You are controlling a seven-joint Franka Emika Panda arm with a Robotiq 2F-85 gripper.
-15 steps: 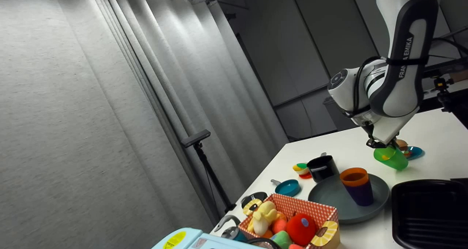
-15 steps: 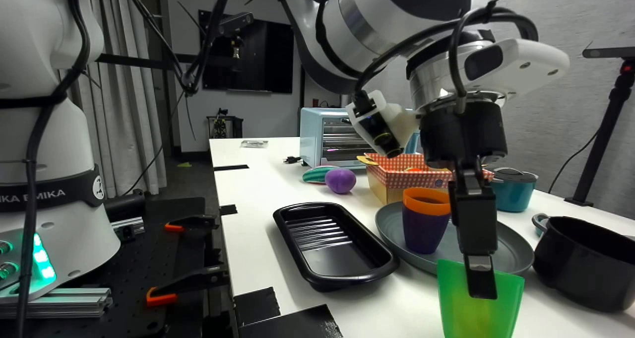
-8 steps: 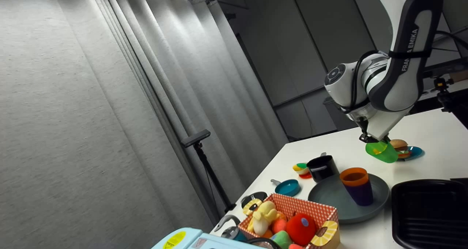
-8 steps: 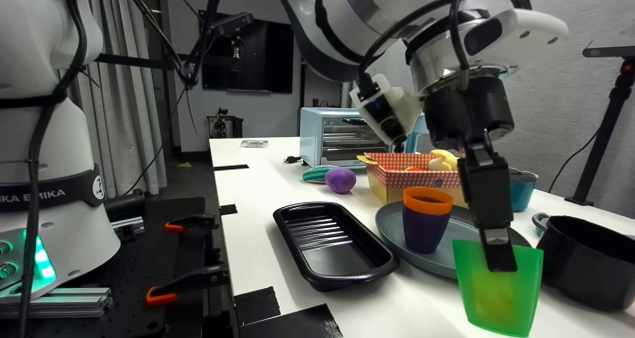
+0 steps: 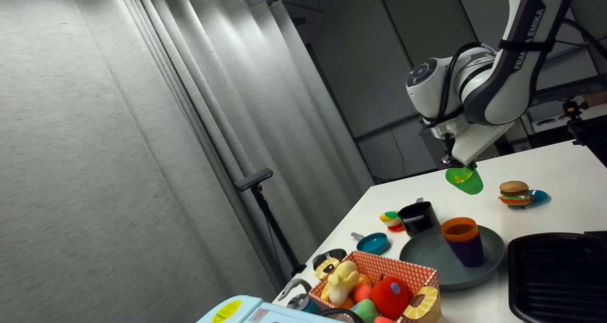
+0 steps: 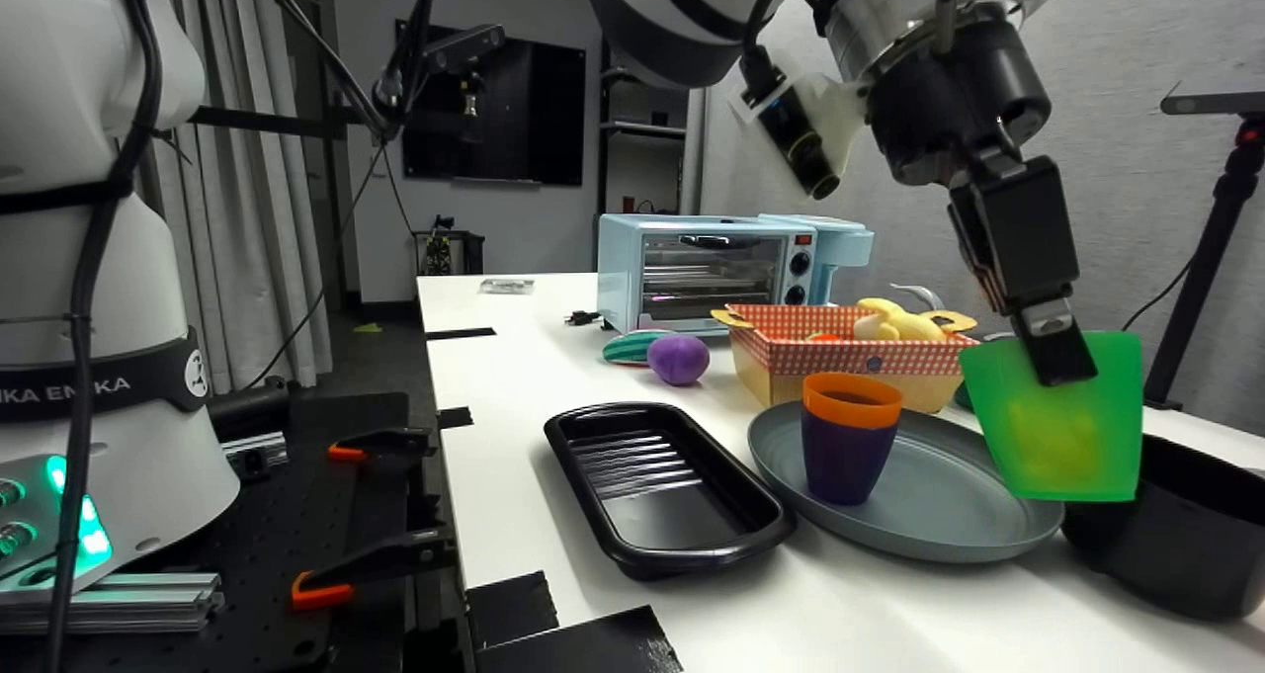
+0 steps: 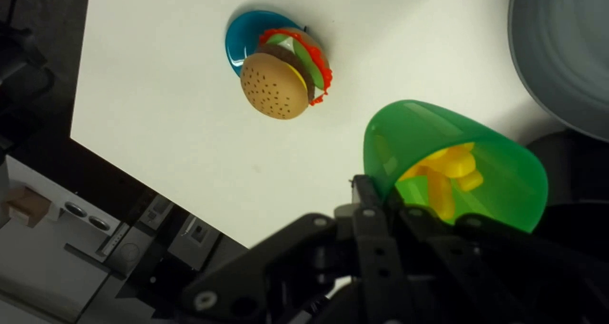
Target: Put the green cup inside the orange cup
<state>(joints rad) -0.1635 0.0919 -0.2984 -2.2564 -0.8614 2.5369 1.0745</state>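
Note:
The green cup point(image 5: 467, 182) hangs tilted above the table, and it also shows in an exterior view point(image 6: 1062, 431) and the wrist view point(image 7: 414, 124). Yellow pieces point(image 7: 442, 171) lie inside it. My gripper point(image 7: 378, 191) is shut on the cup's wall, one finger inside and one outside; it shows in both exterior views point(image 5: 459, 163) point(image 6: 1067, 347). The orange cup point(image 5: 460, 230) sits nested in a purple cup point(image 5: 468, 253), only its upper band showing; it also shows in an exterior view point(image 6: 852, 403). The orange cup is out of the wrist view.
The purple cup stands on a grey plate point(image 5: 427, 256). A black pot point(image 6: 1176, 545) stands beside the plate, and a black tray point(image 6: 672, 500) lies on its other side. A toy burger point(image 7: 276, 86) lies on the table. A checkered basket point(image 5: 389, 266) and a toaster oven point(image 6: 731, 258) stand farther along.
My gripper has lifted the green cup and carried it away from the burger, toward the black pot's side. The nested cups and plate have not moved.

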